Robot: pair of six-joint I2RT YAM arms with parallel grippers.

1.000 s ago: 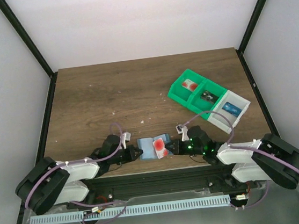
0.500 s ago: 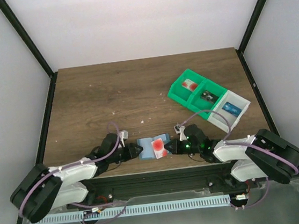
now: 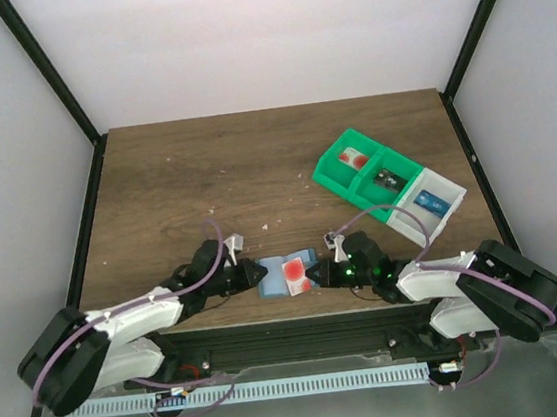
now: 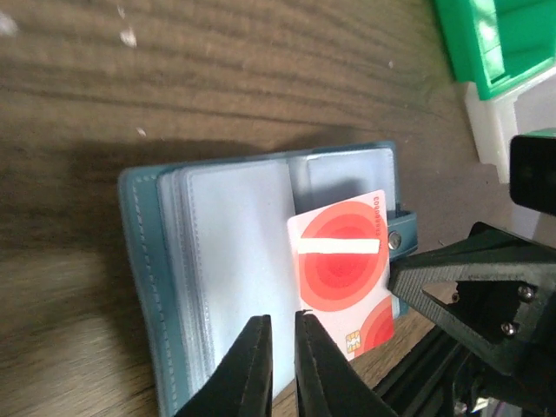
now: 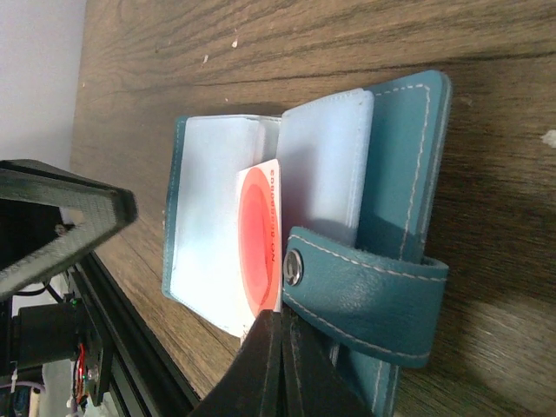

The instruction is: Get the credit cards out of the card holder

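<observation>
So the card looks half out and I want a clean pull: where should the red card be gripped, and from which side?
Probably the chip end of the red card, the short edge sticking out of the card holder toward the near edge of the table. Come in from that near side, jaws closing on its flat faces, and pull along its length.

Stitched, leather-look card holder (image 4: 143,261) with cloudy plastic sleeves (image 4: 234,243) and metal snap (image 5: 295,266); smooth, glossy plastic credit card (image 4: 343,269); matt wood-grain table (image 4: 217,78); shiny green plastic bin (image 4: 469,43).
</observation>
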